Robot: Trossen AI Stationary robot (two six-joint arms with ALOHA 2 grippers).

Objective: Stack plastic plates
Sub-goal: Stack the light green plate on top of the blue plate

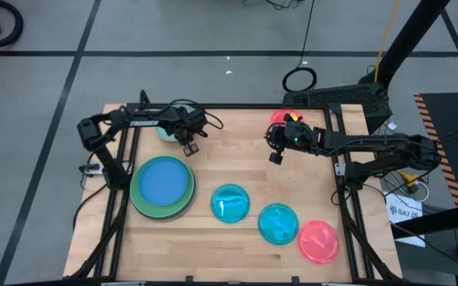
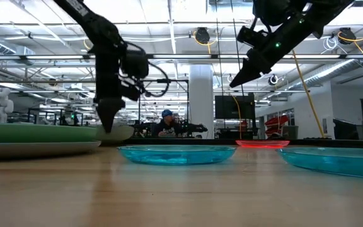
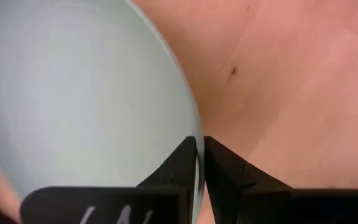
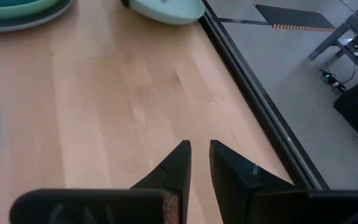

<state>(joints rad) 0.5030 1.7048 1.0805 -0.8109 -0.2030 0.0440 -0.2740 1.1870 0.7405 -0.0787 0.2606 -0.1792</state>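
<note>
left gripper (image 3: pixel 199 163) is pinched on the rim of the pale green plate (image 3: pixel 79 99) at the table's far-left side, so next it probably lifts it over to the stack (image 1: pixel 163 187) while the right gripper (image 4: pixel 199 163) hangs nearly closed and empty.

Far left corner: small plate (image 1: pixel 168 132), left gripper (image 1: pixel 189 148) at its rim.
Left side: plate stack (image 1: pixel 163 187), smaller on larger.
Near edge, stack rightward: three single plates (image 1: pixel 230 202), apart.
Far right: right gripper (image 1: pixel 276 156), another plate (image 1: pixel 280 117) behind.
</note>
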